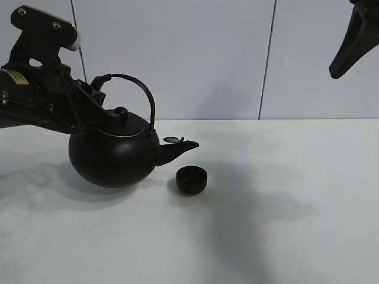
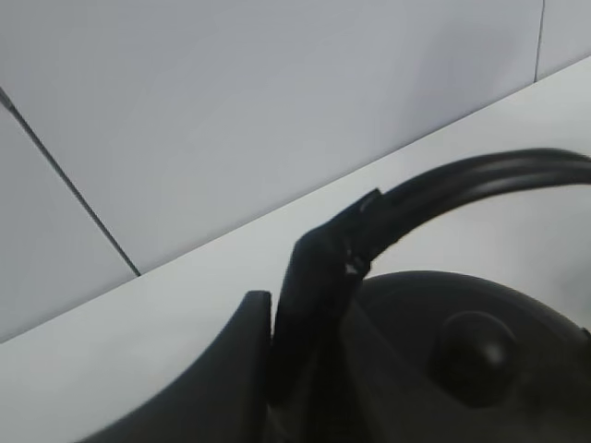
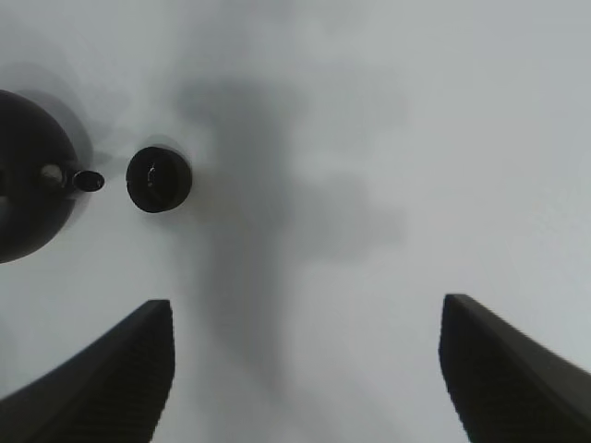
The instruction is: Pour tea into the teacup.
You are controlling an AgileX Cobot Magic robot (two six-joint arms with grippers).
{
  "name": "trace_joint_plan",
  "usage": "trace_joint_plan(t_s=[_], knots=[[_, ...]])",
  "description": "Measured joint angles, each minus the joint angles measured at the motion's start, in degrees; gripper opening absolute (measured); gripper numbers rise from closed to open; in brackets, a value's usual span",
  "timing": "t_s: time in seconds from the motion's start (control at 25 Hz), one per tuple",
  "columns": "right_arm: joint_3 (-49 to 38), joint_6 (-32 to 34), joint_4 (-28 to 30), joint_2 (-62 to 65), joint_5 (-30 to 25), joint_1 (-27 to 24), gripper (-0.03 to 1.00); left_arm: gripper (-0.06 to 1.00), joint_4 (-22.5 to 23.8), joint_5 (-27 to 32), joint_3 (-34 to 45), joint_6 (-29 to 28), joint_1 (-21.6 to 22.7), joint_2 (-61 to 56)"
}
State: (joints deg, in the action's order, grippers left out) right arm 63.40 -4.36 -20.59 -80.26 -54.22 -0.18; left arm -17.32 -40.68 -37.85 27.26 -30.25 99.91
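The left gripper (image 2: 323,263) is closed tight on the kettle (image 1: 112,157) handle (image 2: 480,175), low on the arch at about 10 o'clock of the body. The right gripper (image 3: 305,305) has its jaws wide apart and holds nothing; it hangs high over the table (image 1: 284,225) at 2 o'clock of the scene.

The teacup (image 1: 192,179) stands upright on the table at 4 o'clock of the kettle, just under the spout (image 1: 177,148) tip and not touching it.

Assessment: the teacup appears small, rigid and light, and likely brittle. A nudge from the spout would slide or tip it. If it needs steadying, pinch its wall at the rim. The kettle looks heavy and stiff, and the off-centre hold may let it swing when tilted.
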Motion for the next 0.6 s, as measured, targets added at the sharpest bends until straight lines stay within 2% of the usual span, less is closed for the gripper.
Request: trace_joint_plan(t_s=[0.6], knots=[[0.0,0.0,0.0,0.0,0.0,0.0,0.55,0.13,0.3,0.0,0.0,0.1,0.8,0.0]])
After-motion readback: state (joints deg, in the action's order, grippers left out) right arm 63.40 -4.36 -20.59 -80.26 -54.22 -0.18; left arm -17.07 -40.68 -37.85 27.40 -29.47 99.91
